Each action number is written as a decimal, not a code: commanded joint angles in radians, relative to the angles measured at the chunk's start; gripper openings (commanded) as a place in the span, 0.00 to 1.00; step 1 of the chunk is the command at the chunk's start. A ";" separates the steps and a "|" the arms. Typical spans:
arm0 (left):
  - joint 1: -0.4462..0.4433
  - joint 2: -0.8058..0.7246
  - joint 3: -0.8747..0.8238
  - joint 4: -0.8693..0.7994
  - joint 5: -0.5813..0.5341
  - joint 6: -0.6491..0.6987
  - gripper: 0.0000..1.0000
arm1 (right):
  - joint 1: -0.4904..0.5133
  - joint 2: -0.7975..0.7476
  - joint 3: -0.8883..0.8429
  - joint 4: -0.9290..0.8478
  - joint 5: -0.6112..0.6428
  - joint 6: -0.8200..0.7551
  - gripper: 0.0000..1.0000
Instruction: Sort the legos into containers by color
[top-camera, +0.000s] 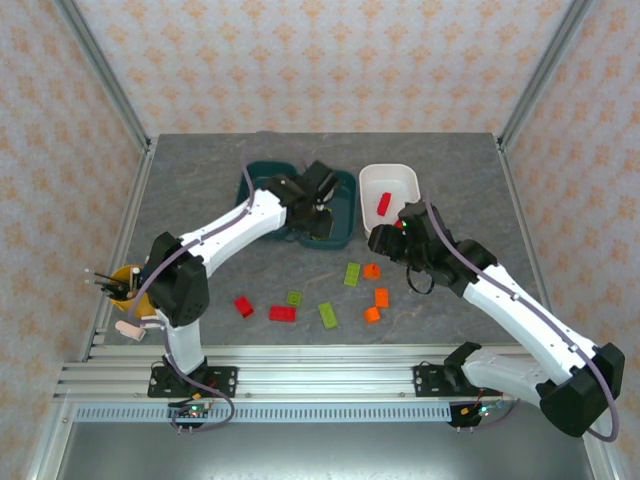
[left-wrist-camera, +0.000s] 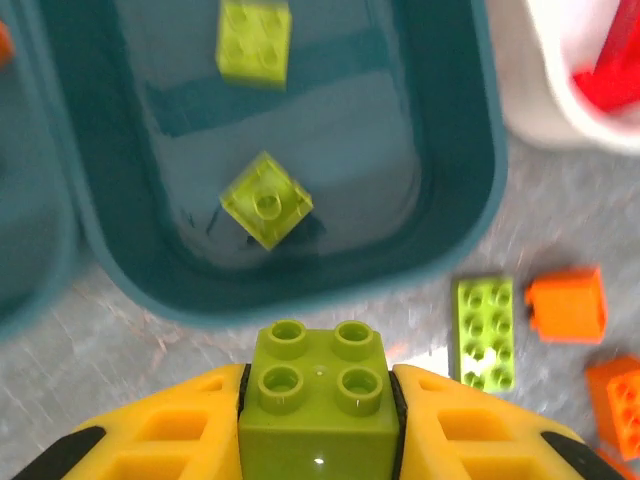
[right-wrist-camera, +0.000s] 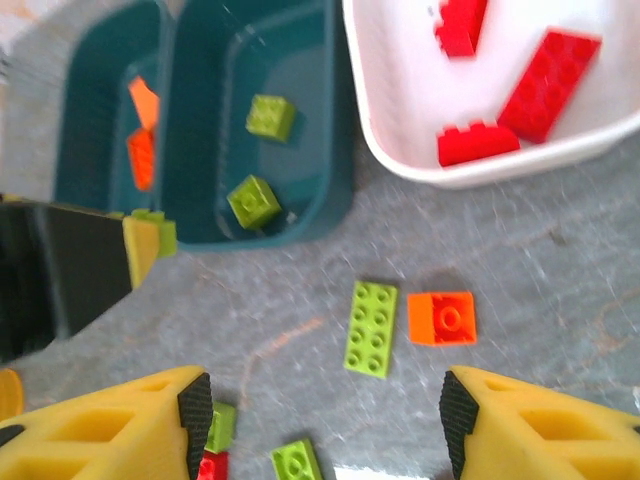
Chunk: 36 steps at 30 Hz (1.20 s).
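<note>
Pinching a square olive-green brick (left-wrist-camera: 318, 395) with four studs on top, the left gripper (left-wrist-camera: 318, 430) has its yellow fingers (left-wrist-camera: 170, 440) pressed against the brick's two sides. It hangs by the near rim of the right teal tub (left-wrist-camera: 470, 200). Two more green bricks (left-wrist-camera: 265, 200) lie apart on that tub's floor.

From above, the left gripper (top-camera: 320, 200) and its arm cover much of both teal tubs, and the held brick cannot be made out there. The left teal tub (right-wrist-camera: 90, 120) holds two orange bricks (right-wrist-camera: 143, 130), partly shaded.

The right gripper (right-wrist-camera: 320, 430) hovers over the grey table (top-camera: 200, 200) with its fingers (right-wrist-camera: 150, 430) spread wide. Nothing is between them. Below it on the table, a long green brick (right-wrist-camera: 371, 327) lies just beside a square orange brick (right-wrist-camera: 442, 318).

The white tub (right-wrist-camera: 400, 150) sits right of the teal pair and holds three red bricks (right-wrist-camera: 550, 85). One of them is cut off by the top edge.

In the overhead view, loose pieces lie near the arms' bases: two red bricks (top-camera: 282, 313) to the left, three green bricks, and three orange pieces (top-camera: 381, 296) to the right. At the table's left edge stands a yellow cup (top-camera: 125, 280), partly hidden by the left arm.

The left wrist view is blurred toward its edges, and an orange piece there is cut by the right border.
</note>
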<state>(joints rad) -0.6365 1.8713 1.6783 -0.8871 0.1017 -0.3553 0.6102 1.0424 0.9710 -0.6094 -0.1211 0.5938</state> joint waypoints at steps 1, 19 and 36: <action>0.012 0.128 0.126 -0.080 -0.054 -0.024 0.34 | 0.002 0.003 0.063 0.064 0.058 -0.024 0.64; 0.044 0.460 0.397 -0.104 0.011 -0.091 0.41 | 0.000 0.053 0.094 0.018 0.041 -0.016 0.65; 0.047 0.079 0.296 -0.105 -0.044 -0.230 0.65 | 0.005 0.078 0.181 -0.112 0.018 -0.145 0.65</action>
<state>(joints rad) -0.5995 2.0865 2.0201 -0.9722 0.1169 -0.5262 0.6102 1.1107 1.1118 -0.6556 -0.1051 0.5064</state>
